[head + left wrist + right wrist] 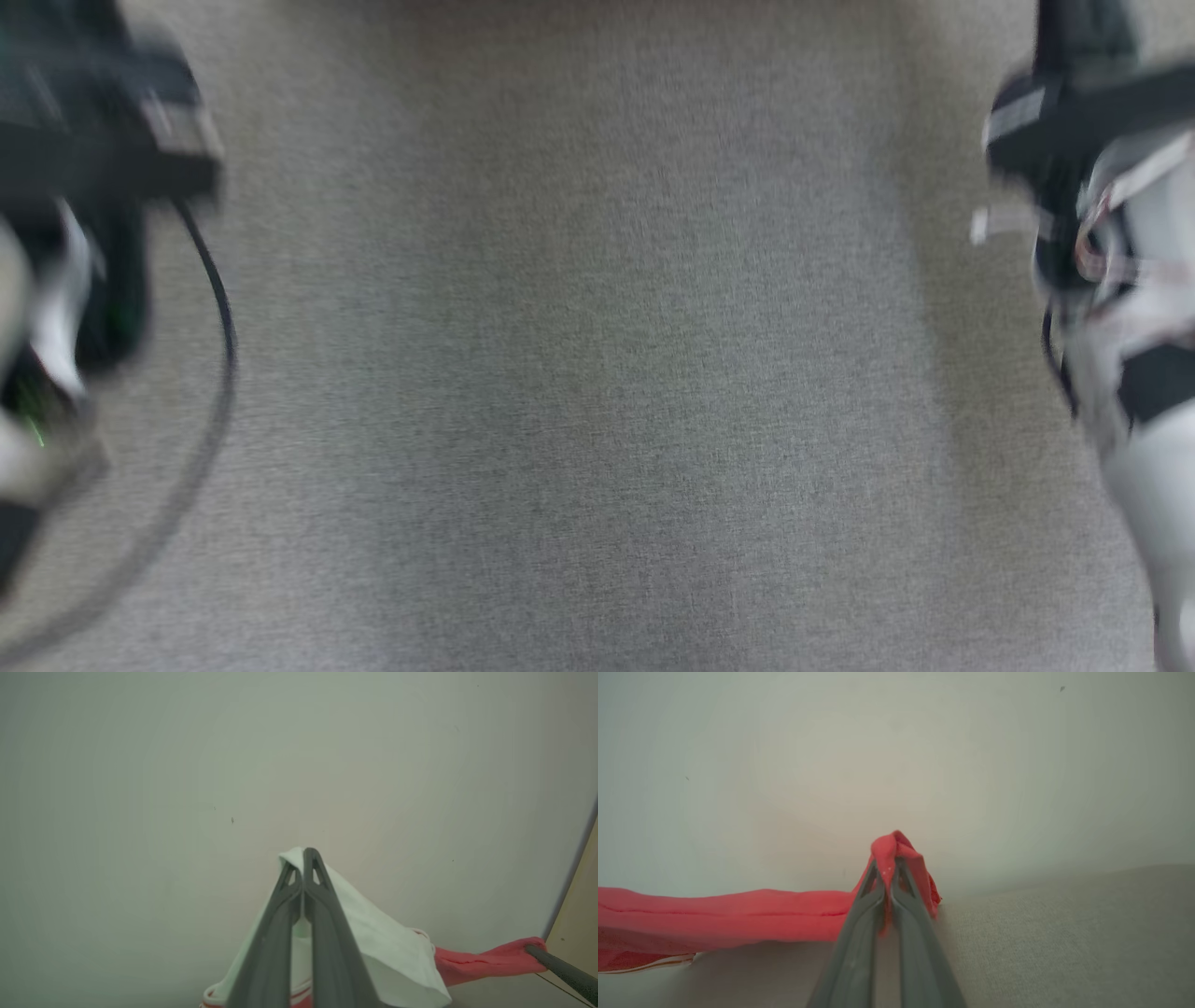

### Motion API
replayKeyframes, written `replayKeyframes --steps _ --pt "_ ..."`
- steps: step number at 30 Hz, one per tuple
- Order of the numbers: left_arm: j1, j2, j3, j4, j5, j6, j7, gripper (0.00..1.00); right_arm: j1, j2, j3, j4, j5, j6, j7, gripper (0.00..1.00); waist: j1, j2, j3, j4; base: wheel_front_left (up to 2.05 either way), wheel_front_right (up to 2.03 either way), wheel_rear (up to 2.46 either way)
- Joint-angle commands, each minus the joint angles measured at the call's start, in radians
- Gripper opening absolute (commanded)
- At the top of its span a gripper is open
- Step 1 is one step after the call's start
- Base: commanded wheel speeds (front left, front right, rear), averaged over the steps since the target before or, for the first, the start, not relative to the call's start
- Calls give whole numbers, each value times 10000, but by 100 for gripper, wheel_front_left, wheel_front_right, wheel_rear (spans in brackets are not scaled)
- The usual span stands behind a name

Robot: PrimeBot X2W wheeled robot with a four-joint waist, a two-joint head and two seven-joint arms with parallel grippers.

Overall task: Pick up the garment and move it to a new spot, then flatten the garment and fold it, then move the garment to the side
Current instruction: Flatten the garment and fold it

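One garment (392, 947), white end clamped in left hand (303, 853), red end clamped in right hand (888, 864), strung between

**Three Lenses, One Stretch of Cloth**

The head camera looks steeply down, blurred, on a grey fabric surface (597, 373), with the left arm (75, 168) and right arm (1139, 280) at its edges. Each wrist camera sights closely along its own fingers, left gripper (306, 855) and right gripper (889, 865), toward a pale wall (187, 765). Both wrist views share the red stretch of the garment (481, 961); the right wrist view also catches the grey surface.
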Motion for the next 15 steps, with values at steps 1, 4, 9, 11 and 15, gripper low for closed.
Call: replayKeyframes --steps 1,4,9,11,15 --pt "593 -61 263 -252 23 106 -32 0 486 -126 -75 -218 70 -23 -25 0 3 1 -475 224 0 0 0" --pt "2249 -494 784 -897 143 265 -31 0 1737 -155 -302 -794 66 -23 -3 0 3 1 -779 379 0 0 0" --pt "4620 -1295 1332 -1398 527 100 -33 0 3568 -20 -691 -1589 -181 -23 228 0 3 1 -1176 568 0 0 0" --pt "5056 -1465 1443 -1415 555 45 -33 0 3905 31 -768 -1721 -213 -23 346 0 3 1 -1234 580 0 0 0" --pt "6598 -2114 1650 -1168 841 -362 -34 0 5081 211 -1312 -2186 -362 -24 567 0 3 1 -1536 679 0 0 0"
